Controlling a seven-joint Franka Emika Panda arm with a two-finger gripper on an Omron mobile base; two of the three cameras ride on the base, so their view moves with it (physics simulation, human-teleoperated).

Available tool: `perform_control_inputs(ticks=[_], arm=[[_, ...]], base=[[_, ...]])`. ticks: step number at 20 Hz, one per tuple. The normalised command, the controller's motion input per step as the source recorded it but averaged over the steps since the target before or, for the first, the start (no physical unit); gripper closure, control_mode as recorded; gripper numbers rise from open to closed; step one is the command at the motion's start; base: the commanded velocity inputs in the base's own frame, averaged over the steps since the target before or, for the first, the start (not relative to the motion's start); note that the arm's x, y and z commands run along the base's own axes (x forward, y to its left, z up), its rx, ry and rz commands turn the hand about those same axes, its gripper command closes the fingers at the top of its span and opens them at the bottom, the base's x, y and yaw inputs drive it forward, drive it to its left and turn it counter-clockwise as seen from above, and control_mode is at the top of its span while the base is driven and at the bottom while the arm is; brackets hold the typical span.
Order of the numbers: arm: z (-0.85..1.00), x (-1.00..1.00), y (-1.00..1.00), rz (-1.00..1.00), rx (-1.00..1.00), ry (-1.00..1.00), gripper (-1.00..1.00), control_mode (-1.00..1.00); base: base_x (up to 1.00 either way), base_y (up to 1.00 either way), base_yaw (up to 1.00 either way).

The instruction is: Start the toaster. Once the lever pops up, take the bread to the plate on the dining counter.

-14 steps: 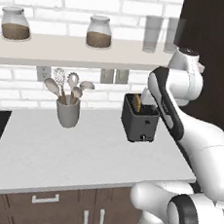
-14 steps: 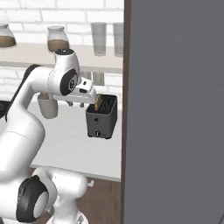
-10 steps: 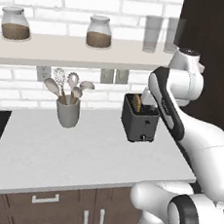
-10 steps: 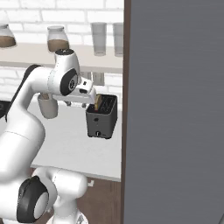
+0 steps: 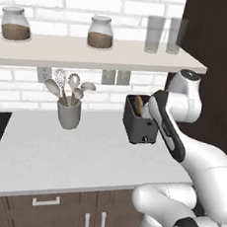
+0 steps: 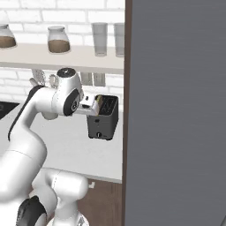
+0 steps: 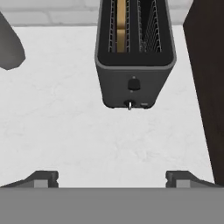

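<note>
White marbled worktop runs beneath the hand, backed by a white brick wall. Nearest the hand camera, the gripper hangs above bare counter with its two fingertips spread wide apart and nothing between them. Just beyond stands the toaster, dark grey, beside a dark cabinet panel. Its left slot holds the bread, upright and sunk between the wire guides. Farther left sits a grey utensil cup, and above it a shelf carries jars and glasses.
</note>
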Motion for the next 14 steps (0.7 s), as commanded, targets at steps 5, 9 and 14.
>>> perform_control_inputs(ticks=[5,9,14], arm=[[-0.39,0.24,0.00,0.00,0.00,-0.07,-1.00,-1.00],[-0.02,0.17,-0.05,0.00,0.01,0.00,-1.00,-1.00],[0.00,0.39,0.00,0.00,0.00,0.01,-1.00,-1.00]], base=[[0.00,0.00,0.00],[0.00,0.00,0.00],[0.00,0.00,0.00]])
